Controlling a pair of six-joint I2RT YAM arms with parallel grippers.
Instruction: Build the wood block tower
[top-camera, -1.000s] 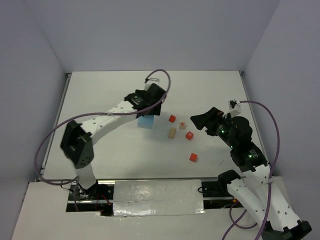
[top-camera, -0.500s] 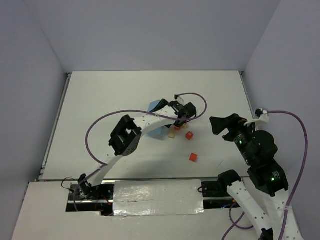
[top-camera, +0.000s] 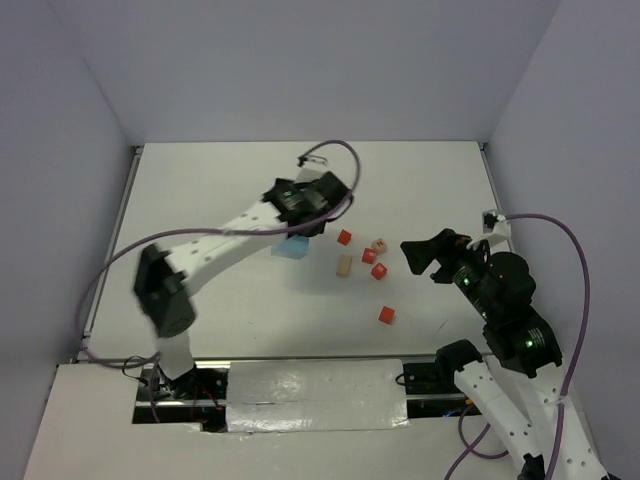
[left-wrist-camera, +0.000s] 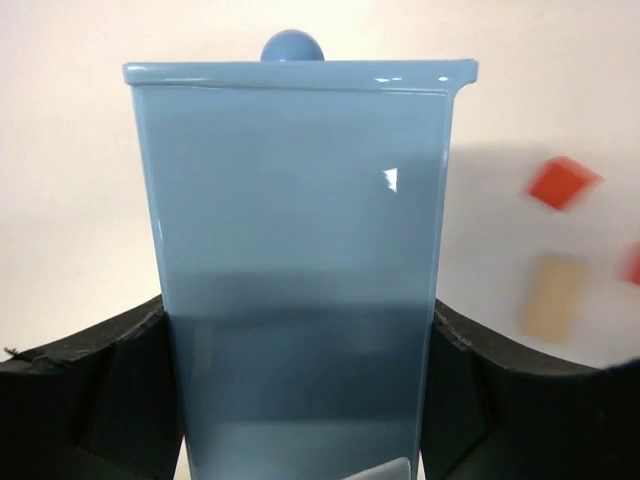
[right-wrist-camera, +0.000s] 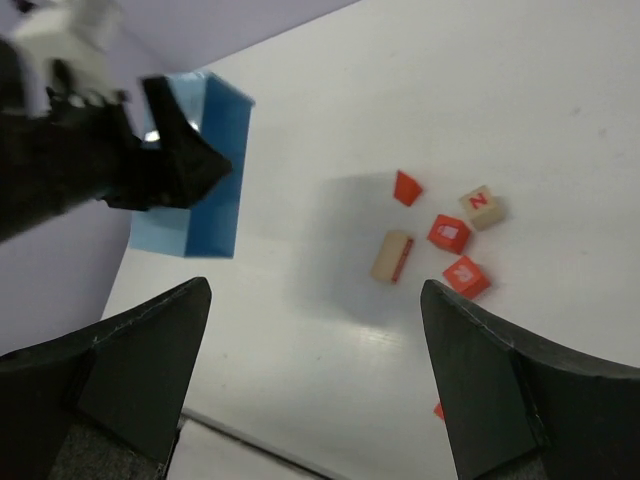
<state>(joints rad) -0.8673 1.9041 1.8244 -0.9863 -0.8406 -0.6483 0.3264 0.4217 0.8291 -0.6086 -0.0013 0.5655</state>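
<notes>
No tower stood yet. The small red-orange and pale tan wooden blocks (top-camera: 368, 256) lay loose in a cluster of 5 just right of the middle of the table (top-camera: 220, 180). 1 stray red-orange wooden cube (top-camera: 386, 315) sat apart toward the near edge. The left gripper (left-wrist-camera: 308, 400) was clamped on a glossy light blue rectangular plastic box (left-wrist-camera: 300, 220), just left of the cluster. The right gripper (right-wrist-camera: 315, 300) hung spread wide and holding nothing, just right of the cluster. The step in hand looked like tipping blocks out of the box. The next move probably called for the right gripper to take hold of the box too. Open room lay toward the far edge and both far corners, while the box crowded the cluster's left side.
</notes>
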